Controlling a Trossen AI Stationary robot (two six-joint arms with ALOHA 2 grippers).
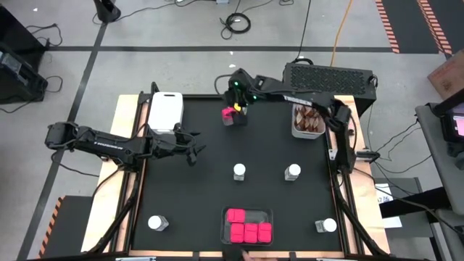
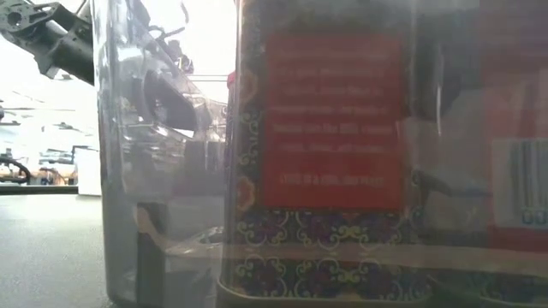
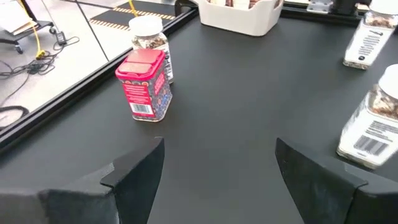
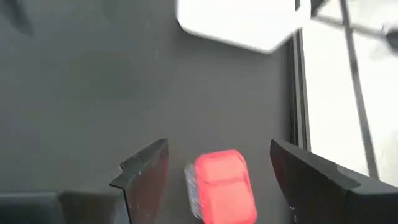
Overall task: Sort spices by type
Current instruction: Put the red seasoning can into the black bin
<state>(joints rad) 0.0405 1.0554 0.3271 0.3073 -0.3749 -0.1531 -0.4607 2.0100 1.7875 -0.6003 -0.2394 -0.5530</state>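
Low view: pink box [image 2: 334,154], label unreadable

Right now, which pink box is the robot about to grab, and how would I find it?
Look at the far side of the black table, between the white tray and the tray of brown jars. The pink box stands there under the open right gripper, by one white-lidded jar. It stands loose; the other pink boxes sit in the near tray.

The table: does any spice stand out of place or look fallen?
Nothing is fallen or spilled. One pink box stands apart from the four already in the clear tray, beside a white-lidded jar. The open right gripper is above it.
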